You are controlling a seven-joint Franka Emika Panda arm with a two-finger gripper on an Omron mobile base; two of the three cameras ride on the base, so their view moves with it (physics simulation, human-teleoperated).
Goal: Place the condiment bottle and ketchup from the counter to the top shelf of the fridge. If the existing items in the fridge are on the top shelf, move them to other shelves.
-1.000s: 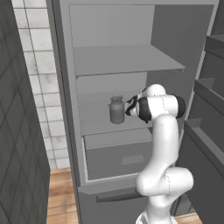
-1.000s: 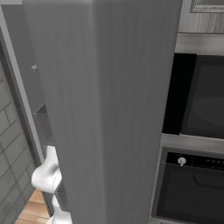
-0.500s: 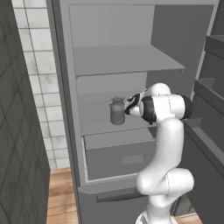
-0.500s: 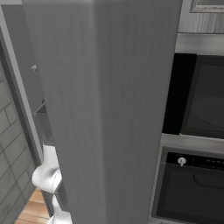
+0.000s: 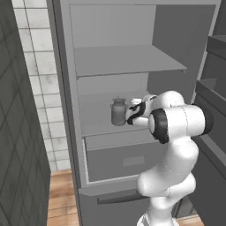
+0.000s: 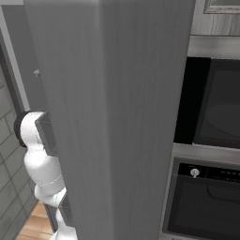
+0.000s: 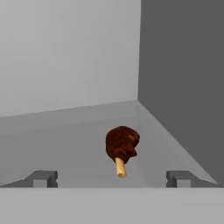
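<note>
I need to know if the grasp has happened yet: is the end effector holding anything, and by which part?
Nothing is held. The end effector is open, and the drumstick lies on the shelf beyond its fingertips.

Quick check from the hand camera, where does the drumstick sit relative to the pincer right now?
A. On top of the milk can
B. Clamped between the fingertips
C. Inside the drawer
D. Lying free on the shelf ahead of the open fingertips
D: the drumstick lies on the shelf beyond the pincer, whose fingertips stand wide apart, untouched.
</note>
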